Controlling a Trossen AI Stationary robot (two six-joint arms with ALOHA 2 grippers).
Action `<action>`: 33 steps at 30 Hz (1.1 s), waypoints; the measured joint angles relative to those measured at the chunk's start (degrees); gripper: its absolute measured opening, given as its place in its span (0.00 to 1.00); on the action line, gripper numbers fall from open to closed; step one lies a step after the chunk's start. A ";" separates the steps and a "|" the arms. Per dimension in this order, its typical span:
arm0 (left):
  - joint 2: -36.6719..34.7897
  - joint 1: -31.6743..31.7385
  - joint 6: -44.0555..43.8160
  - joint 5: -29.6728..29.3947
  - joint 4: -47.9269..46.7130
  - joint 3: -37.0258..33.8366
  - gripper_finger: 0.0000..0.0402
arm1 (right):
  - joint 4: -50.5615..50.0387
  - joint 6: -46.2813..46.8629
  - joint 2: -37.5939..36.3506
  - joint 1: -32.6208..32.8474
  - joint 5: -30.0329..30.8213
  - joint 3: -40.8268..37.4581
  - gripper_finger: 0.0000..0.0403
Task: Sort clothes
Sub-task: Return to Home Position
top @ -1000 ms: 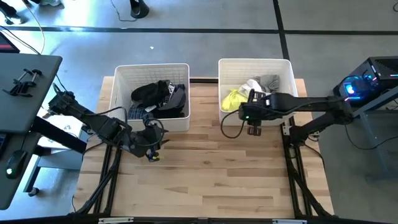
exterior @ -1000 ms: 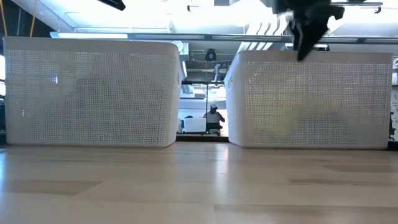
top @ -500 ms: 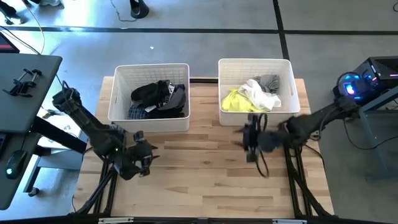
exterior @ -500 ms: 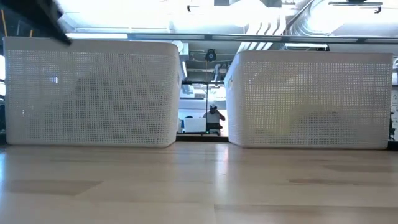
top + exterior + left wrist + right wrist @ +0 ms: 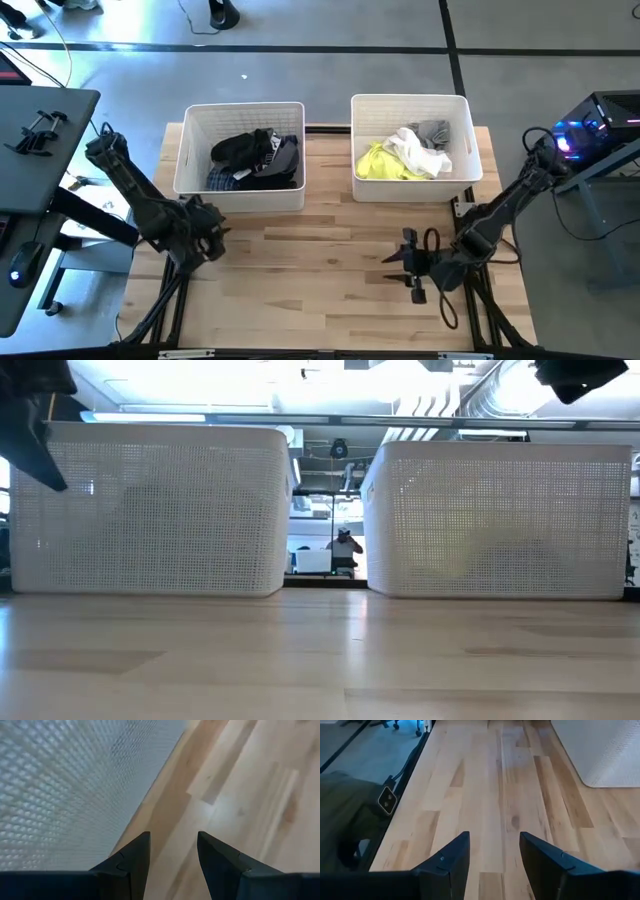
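The clothes lie in two white bins at the table's far side. Black, grey and blue plaid garments (image 5: 250,158) fill the left bin (image 5: 240,195). Neon yellow (image 5: 375,163), white (image 5: 418,150) and grey (image 5: 433,130) garments lie in the right bin (image 5: 412,190). My left gripper (image 5: 215,230) is open and empty near the left bin's near left corner; its wrist view (image 5: 172,836) shows the bin's mesh wall (image 5: 65,785) close beside it. My right gripper (image 5: 405,265) is open and empty over bare wood in front of the right bin (image 5: 492,836).
Bare wooden tabletop (image 5: 320,270) lies in front of both bins. A gap between the bins (image 5: 325,560) shows the room behind. A corner of the left bin (image 5: 610,755) shows in the right wrist view, and the table's edge with cables (image 5: 395,795) lies beside it.
My right gripper has left the right bin's near wall and swung toward the table's near edge, turning toward the table's left. My left gripper has drawn back toward the table's left edge. Both stay empty. The clothes in the bins have not moved.
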 joint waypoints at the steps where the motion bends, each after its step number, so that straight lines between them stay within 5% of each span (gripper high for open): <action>1: -0.98 -0.26 -0.10 -0.02 -0.46 0.38 0.38 | -0.04 0.61 0.00 0.46 0.49 -0.13 0.40; 7: -4.11 -1.05 4.54 -4.62 2.15 5.61 0.38 | -0.10 2.24 -0.02 2.31 -0.09 -0.13 0.40; 10: -3.71 -1.84 16.22 -7.86 11.04 7.13 0.37 | -1.20 5.98 -0.02 2.52 -2.72 -0.14 0.40; 14: -1.38 -2.57 35.30 -4.68 26.87 7.12 0.34 | -0.89 10.43 -0.05 2.50 -3.27 -2.70 0.40; 17: 1.69 -2.57 38.77 1.56 31.66 7.12 0.29 | -1.32 14.35 -0.04 1.72 -0.45 -6.01 0.40; 23: 9.24 -1.44 30.28 0.34 22.18 7.10 0.22 | -5.61 23.86 -0.02 -1.86 8.67 -11.19 0.40; 29: 13.23 3.36 12.24 -3.09 3.13 6.77 0.16 | -18.47 30.31 -0.02 -9.49 9.33 -12.62 0.40; 33: 11.76 5.96 8.35 -2.63 1.27 4.75 0.12 | -24.36 33.75 -0.33 -12.60 9.38 -12.64 0.40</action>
